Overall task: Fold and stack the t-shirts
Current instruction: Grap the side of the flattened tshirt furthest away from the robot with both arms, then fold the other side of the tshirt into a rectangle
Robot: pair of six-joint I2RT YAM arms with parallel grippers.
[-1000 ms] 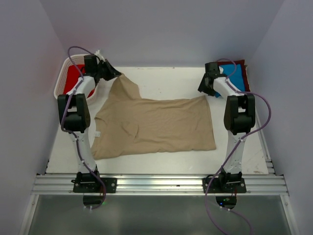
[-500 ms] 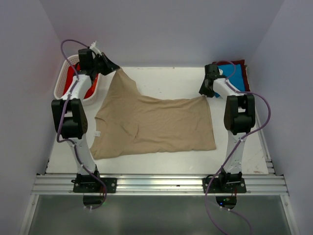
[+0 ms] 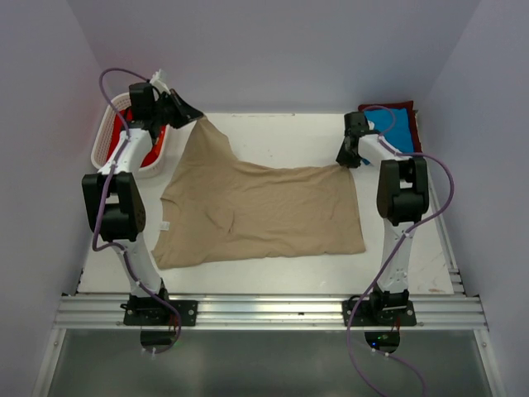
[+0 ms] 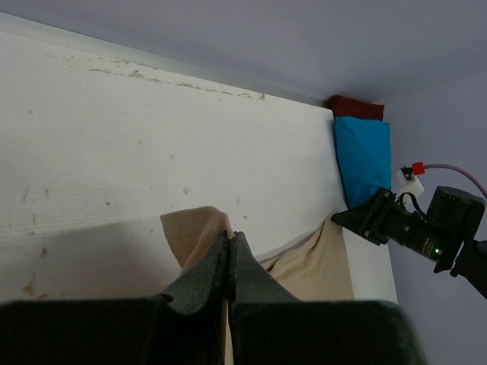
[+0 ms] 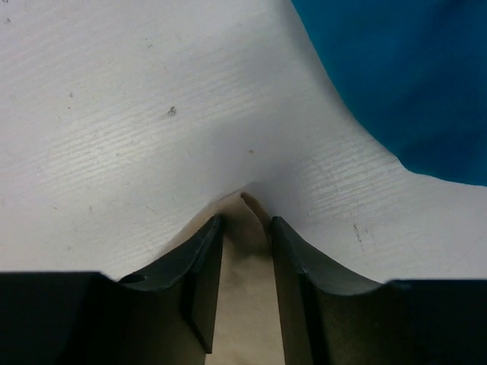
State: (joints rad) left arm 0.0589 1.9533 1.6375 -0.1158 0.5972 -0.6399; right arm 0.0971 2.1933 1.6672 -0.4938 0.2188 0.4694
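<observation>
Tan t-shirt [image 3: 264,211] spread, one corner lifted — blue t-shirt [image 4: 364,156] on maroon t-shirt [image 4: 356,108]

Soft even light, perhaps slightly blurred

You have bare table [image 3: 281,136] along the upper middle, above the tan shirt [image 3: 264,207]. The basket [image 3: 101,153] crowds the upper left corner; the blue shirt [image 4: 364,156] and maroon shirt [image 4: 356,106] fill the upper right. Walls [image 3: 41,165] close both sides.

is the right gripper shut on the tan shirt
No, the right gripper is open, with the corner of the tan shirt lying between its parted fingers.
</observation>
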